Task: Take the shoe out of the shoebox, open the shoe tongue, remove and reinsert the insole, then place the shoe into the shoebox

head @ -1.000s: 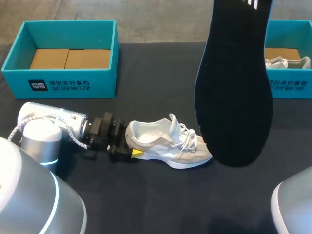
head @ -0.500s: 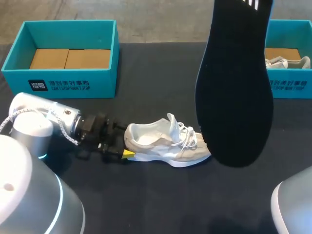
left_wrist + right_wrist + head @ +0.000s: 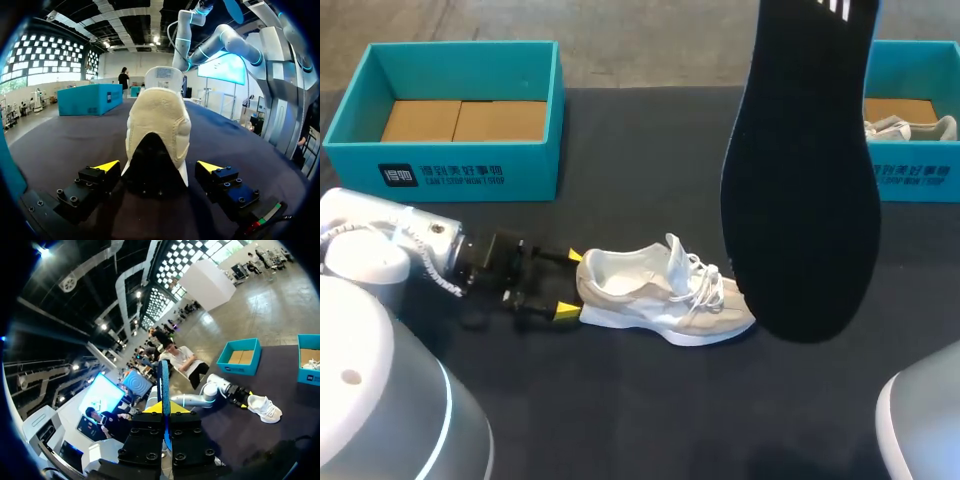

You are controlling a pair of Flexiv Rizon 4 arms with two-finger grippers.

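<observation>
A white shoe (image 3: 665, 295) lies on its sole in the middle of the black table, toe to the right. My left gripper (image 3: 570, 285) sits just behind its heel, open, with the yellow tips on either side and apart from the shoe. In the left wrist view the shoe's heel (image 3: 157, 120) stands right ahead of the open left gripper (image 3: 158, 166). A black insole (image 3: 800, 190) hangs high above the table, close to the head camera. In the right wrist view my right gripper (image 3: 163, 407) is shut on the insole (image 3: 164, 377), seen edge-on. The shoe (image 3: 265, 410) lies far below it.
A teal shoebox (image 3: 445, 175) with a cardboard insert stands at the back left. A second teal shoebox (image 3: 915, 180) at the back right holds another white shoe (image 3: 910, 127). The black insole hides part of the table's right half in the head view.
My left arm has drawn back to the left, away from the shoe's heel, so both yellow tips now show. The shoe and the raised insole have stayed put.
</observation>
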